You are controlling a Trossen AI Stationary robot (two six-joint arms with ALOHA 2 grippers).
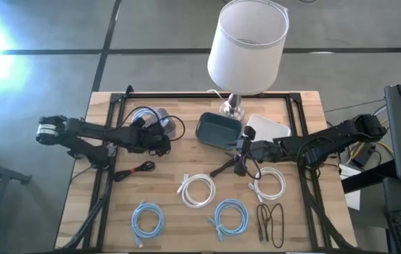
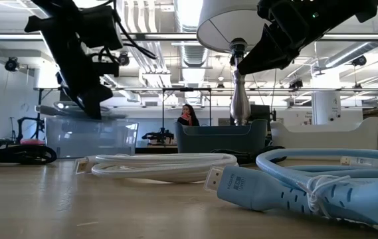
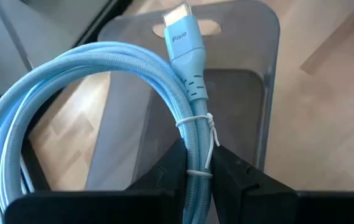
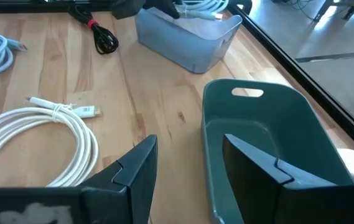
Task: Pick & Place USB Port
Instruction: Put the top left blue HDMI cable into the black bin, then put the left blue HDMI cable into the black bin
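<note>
Light-blue braided cable (image 3: 183, 118), coiled and tied with a thin white twist tie, pinched between the fingers (image 3: 170, 168) of the left hand (image 1: 159, 138), held above the clear grey bin (image 3: 251, 56) at the table's back left. Flat metal plug at the cable's tip, pointing over the bin's handle slot. Right hand (image 4: 186, 165) partly open, hovering at the near edge of the dark teal bin (image 1: 218, 130), empty inside, set just in front of the lamp (image 1: 246, 49) with its white shade. Wooden table (image 1: 172, 226) strewn with more bundles: a white coil (image 1: 196, 190) at the middle, another white coil (image 1: 269, 185) beneath the right arm, two light-blue coils (image 1: 147, 219) along the front, a black cable with a red tie (image 1: 135, 170) to the left, a dark cable (image 1: 272, 222) front right.
</note>
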